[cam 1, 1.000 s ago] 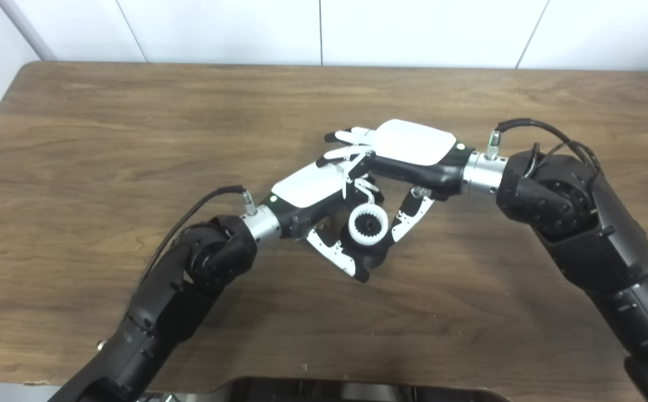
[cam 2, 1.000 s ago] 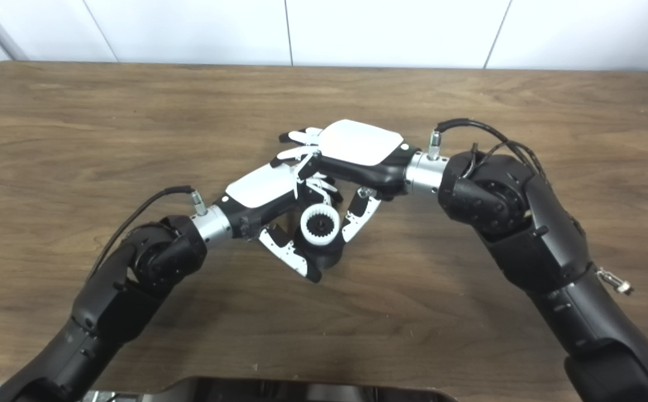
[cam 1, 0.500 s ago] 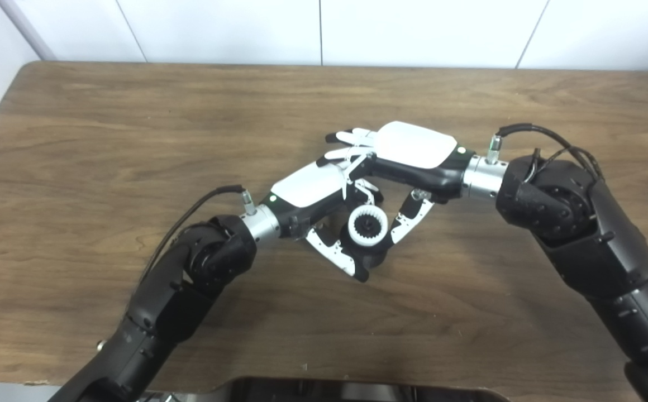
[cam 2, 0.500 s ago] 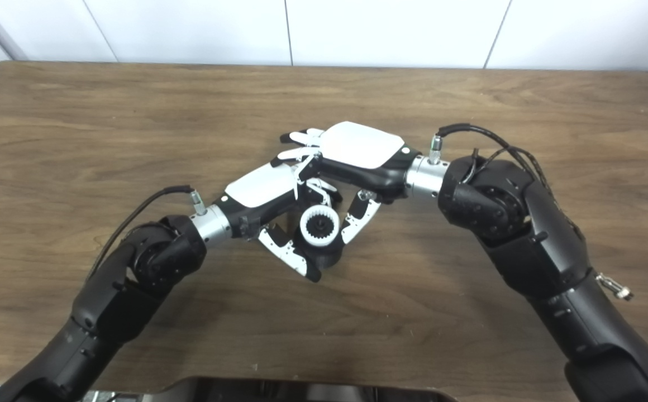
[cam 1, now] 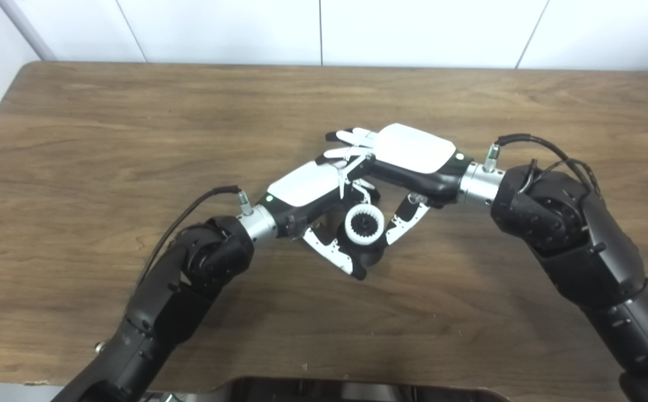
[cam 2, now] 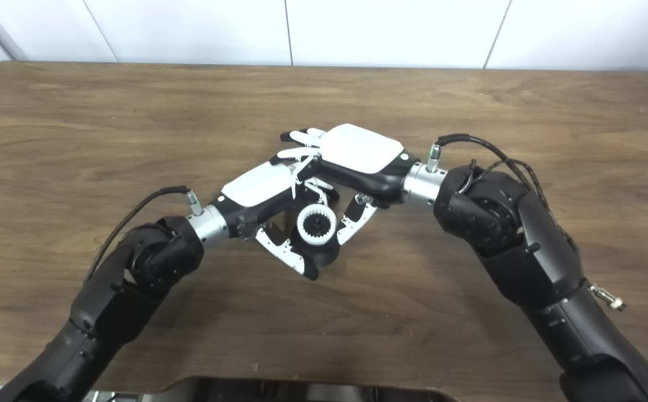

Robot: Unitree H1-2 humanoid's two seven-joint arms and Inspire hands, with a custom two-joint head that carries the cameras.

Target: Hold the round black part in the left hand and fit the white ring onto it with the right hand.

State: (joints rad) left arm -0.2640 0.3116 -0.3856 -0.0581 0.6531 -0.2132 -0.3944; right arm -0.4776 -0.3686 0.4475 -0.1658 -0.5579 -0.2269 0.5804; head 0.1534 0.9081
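Note:
My left hand (cam 1: 310, 192) is shut on the round black part (cam 1: 371, 257) and holds it just above the table, its open face turned toward me. The toothed white ring (cam 1: 349, 224) sits on the front of the black part, around its dark hub. My right hand (cam 1: 410, 151) reaches in from the right and lies over the left hand. Its thumb (cam 1: 405, 220) rests against the ring's right side and a bent finger comes down on the ring's top. Two other fingers stretch out flat past the left hand. The back of the black part is hidden.
The brown wooden table (cam 1: 134, 139) carries nothing else in view. A white panelled wall (cam 1: 324, 28) runs along its far edge. A dark glossy edge of the robot's body (cam 1: 324, 391) shows at the bottom middle.
My left hand, with the black part and the ring, has hardly moved; my right hand has shifted slightly toward me. The right forearm has dropped a little. The grips look unchanged.

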